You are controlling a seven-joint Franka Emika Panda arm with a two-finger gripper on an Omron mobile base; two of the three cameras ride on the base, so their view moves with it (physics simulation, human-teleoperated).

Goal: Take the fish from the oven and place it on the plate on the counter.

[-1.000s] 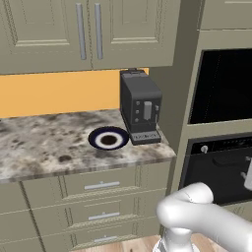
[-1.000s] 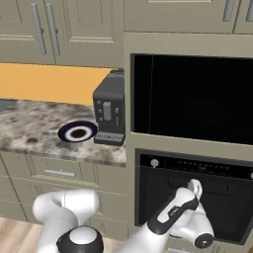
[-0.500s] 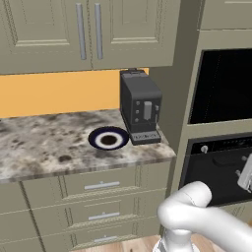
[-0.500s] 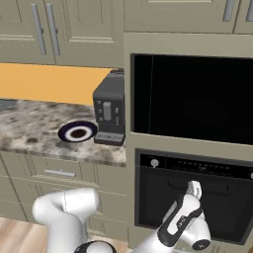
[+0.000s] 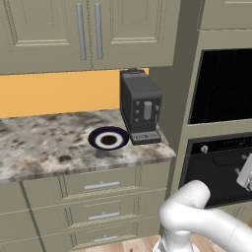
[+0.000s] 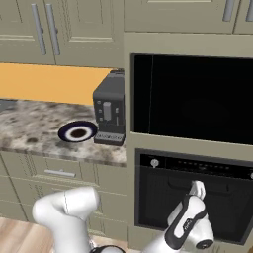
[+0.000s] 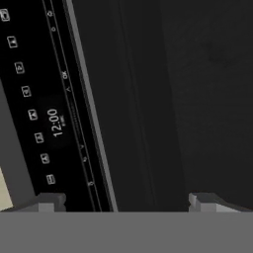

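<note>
Two jaws are standing wide apart and holding nothing: your gripper (image 6: pixel 196 188) is hanging just before the closed oven (image 6: pixel 197 197) door, probably lining up on its handle. You are not seeing the fish; likely it is lying inside. The plate (image 5: pixel 109 138) is waiting empty on the counter (image 5: pixel 59 152) beside the coffee machine (image 5: pixel 140 107).
</note>
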